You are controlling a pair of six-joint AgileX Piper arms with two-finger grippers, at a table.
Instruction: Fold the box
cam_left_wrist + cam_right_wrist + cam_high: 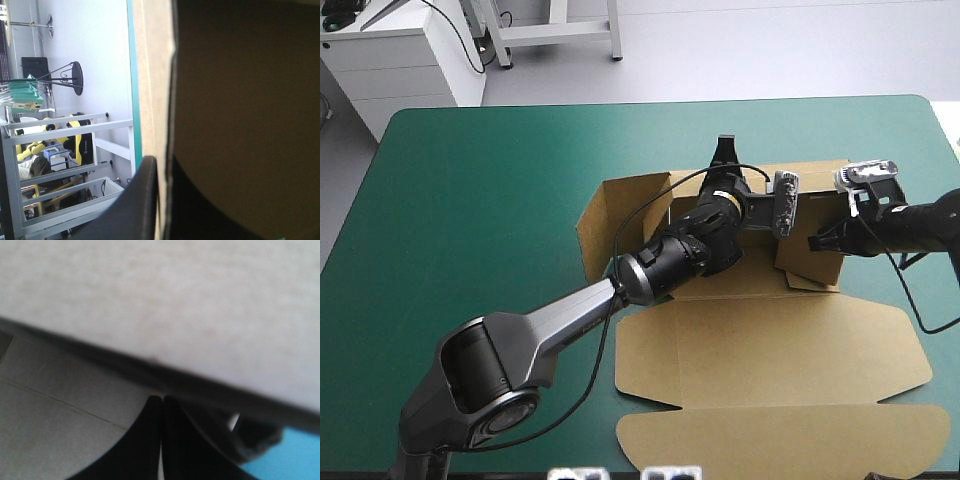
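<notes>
The brown box (pixel 770 340) lies right of the table's middle, its far walls raised and its lid flat toward the near edge. My left gripper (pixel 725 152) reaches over the tray to the far wall and is shut on the top edge of the box (pixel 150 75), one black finger on each side of the board (pixel 162 172). My right gripper (pixel 816 243) comes in from the right at the leaning right wall. Its fingers (pixel 161 402) are all but shut at the lower edge of a pale board panel of the box (pixel 175 300).
The teal-green cover (pixel 480 200) stretches wide to the left of the box. The lid's right flap ends near the table's right edge (pixel 952 330). My left arm crosses the tray's left half.
</notes>
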